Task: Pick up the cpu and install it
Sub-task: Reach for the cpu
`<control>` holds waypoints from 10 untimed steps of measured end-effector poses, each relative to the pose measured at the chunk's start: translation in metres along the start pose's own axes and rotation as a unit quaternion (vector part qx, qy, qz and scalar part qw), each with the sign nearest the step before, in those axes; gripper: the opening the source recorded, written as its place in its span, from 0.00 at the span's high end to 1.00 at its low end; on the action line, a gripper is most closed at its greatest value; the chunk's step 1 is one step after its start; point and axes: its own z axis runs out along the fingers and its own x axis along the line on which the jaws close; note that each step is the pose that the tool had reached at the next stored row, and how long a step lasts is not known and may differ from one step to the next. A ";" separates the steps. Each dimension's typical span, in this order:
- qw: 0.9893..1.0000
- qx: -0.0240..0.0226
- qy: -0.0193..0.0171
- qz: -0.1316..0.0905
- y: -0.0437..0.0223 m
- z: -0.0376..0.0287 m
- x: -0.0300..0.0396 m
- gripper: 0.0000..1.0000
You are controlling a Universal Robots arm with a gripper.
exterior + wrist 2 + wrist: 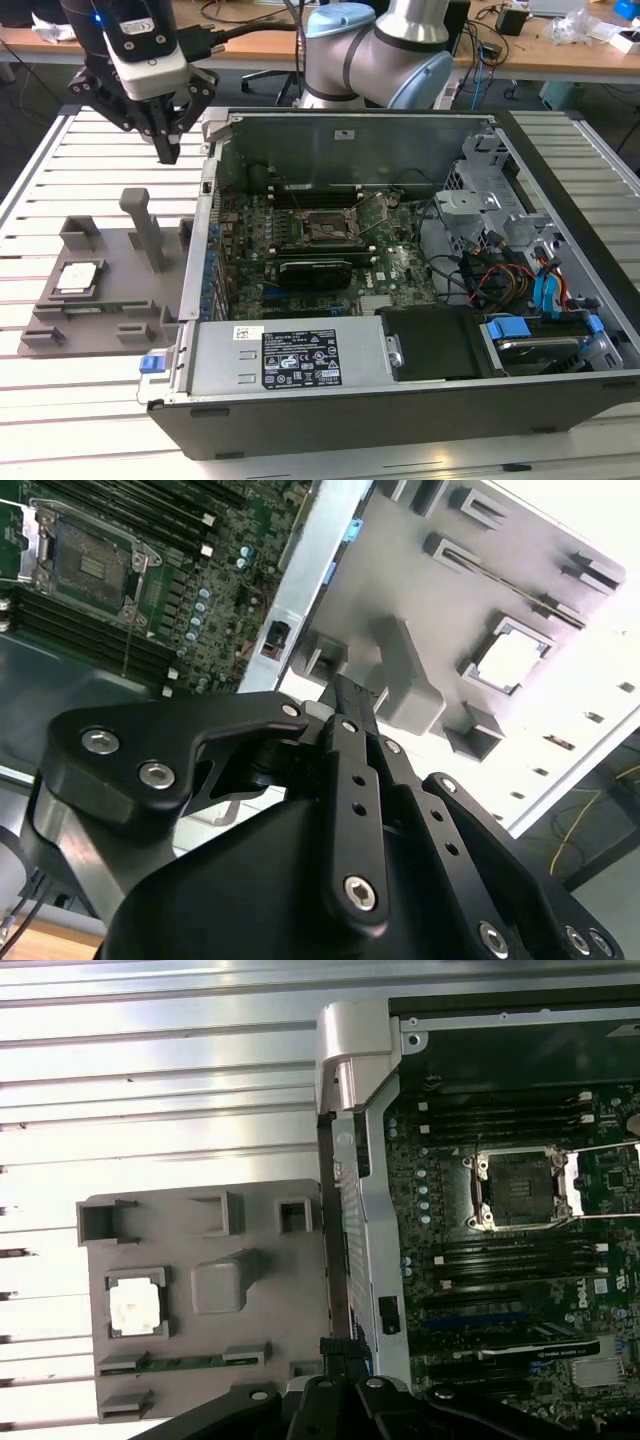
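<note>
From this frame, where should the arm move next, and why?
Probably shift the gripper toward the exterior view's left until it is over the cpu. The cpu lies untouched in the grey fixture, while the gripper hovers high beside the case wall, jaws shut and empty.

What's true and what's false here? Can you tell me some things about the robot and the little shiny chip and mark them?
1. The small flat silvery square cpu lies in the grey plastic fixture tray. True.
2. The black gripper holds the cpu. False: it hangs above the tray, holding nothing.
3. The black socket on the green motherboard has no cpu in it. True.
4. The dark metal computer case is closed. False: it lies open.
</note>
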 end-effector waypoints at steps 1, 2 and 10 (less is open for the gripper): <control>1.000 0.000 0.000 0.000 -0.0002 0.0000 0.0020 0.89; 1.000 0.000 0.000 0.000 -0.0003 0.0000 0.0034 0.89; 1.000 0.000 0.000 0.000 -0.0011 -0.0001 0.0148 0.89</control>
